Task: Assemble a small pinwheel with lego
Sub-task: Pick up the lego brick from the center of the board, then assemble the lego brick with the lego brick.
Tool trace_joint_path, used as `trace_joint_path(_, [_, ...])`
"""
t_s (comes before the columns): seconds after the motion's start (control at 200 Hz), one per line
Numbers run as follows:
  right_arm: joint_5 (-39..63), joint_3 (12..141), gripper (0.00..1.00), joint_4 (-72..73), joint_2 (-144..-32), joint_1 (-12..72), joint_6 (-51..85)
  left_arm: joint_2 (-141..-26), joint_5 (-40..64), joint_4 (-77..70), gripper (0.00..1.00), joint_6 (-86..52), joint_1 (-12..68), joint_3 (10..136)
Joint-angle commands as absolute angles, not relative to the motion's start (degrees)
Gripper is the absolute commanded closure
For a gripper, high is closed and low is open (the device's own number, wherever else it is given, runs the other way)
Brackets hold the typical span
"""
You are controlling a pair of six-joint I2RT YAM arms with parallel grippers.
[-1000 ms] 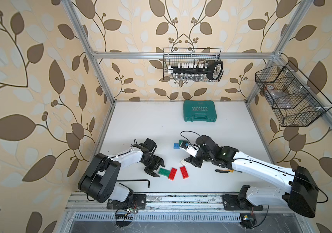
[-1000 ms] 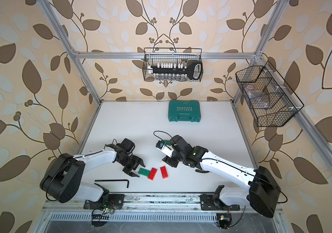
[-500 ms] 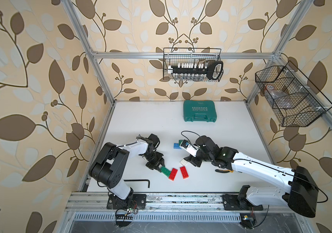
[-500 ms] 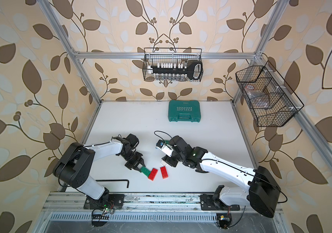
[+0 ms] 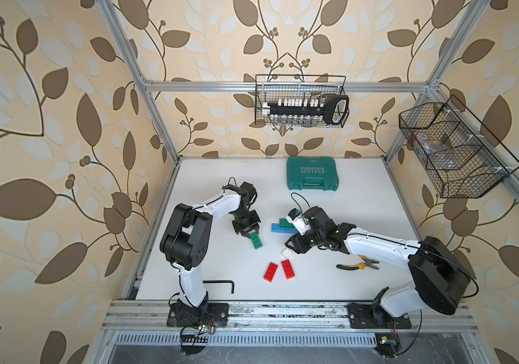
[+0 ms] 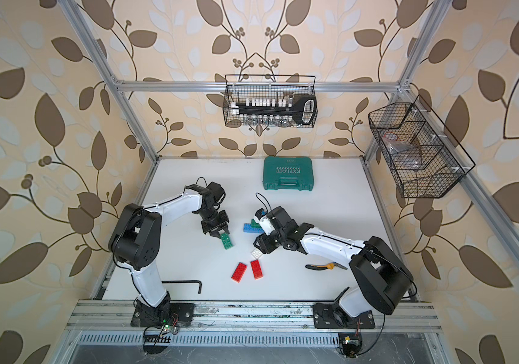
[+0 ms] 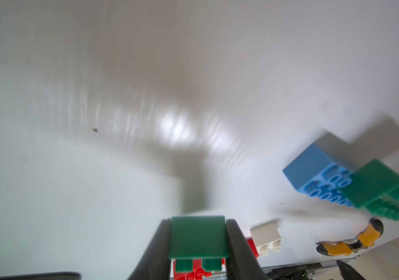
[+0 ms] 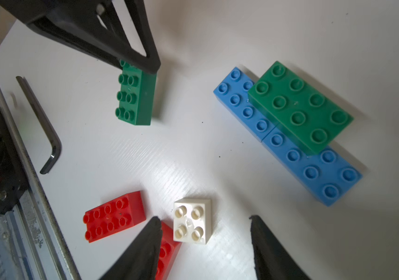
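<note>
- Presently the left gripper [image 5: 250,235] is pinching a green brick [image 5: 256,241] by one short end. The left wrist view is showing both black fingers [image 7: 154,244] pressing on its flanks. The top views are giving only a dark tip over green.
- The right wrist view is showing that brick tilted, studs facing sideways. I cannot tell whether it is clearing the table.
- The right gripper [image 5: 292,247] is hanging spread, gripping nothing, over the white brick [image 5: 287,253]. In the right wrist view this brick is lying between the two fingertips, apart from both.
- That view is also resolving what the top views are half hiding behind the arm. Two blue bricks [image 8: 326,174] are lying end to end, and a second green brick [image 8: 300,106] is sitting stacked across their joint.
- Two red bricks [image 5: 271,271] are lying loose near the white one, toward the front rail.
- A hex key [image 5: 220,282] is lying by the left arm's base, and pliers [image 5: 359,266] are lying beside the right arm.
- The white table [image 5: 362,214] is glaring under the light. A teal case [image 5: 311,173] is sitting shut at the back.
- Two wire baskets [image 5: 302,101] are hanging on the aluminium frame, and leaf-patterned wallpaper is covering the walls.
</note>
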State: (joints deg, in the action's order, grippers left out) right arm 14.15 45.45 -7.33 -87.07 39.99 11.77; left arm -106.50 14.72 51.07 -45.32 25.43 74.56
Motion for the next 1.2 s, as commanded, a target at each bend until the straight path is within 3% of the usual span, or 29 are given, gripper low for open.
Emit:
trace_joint_path(0.0, [18.4,44.7,0.41,-1.8,-89.8,38.2,15.9,-107.1,11.8,56.3,0.69,-37.2,24.6,79.3])
trace_joint_path(0.255, [18.9,44.6,0.42,0.1,-95.9,32.9,15.5,-109.3,16.8,58.0,0.69,-36.7,24.0,86.7])
trace_joint_path(0.675, [15.3,49.0,0.42,-1.2,-100.9,30.9,10.1,-114.6,25.1,59.2,0.73,-37.7,24.1,91.1])
trace_joint_path(0.865, [15.8,48.6,0.42,-1.5,-98.6,30.4,8.7,-117.3,26.7,59.5,0.72,-40.6,24.0,96.1])
trace_joint_path(1.07, [20.9,46.6,0.44,-1.6,-88.7,30.4,8.0,-123.2,27.7,64.4,0.73,-41.9,23.9,105.7])
trace_joint_path(1.2, [27.7,50.4,0.51,-2.3,-87.2,30.3,5.5,-127.1,28.2,68.5,0.73,-41.6,24.0,111.2])
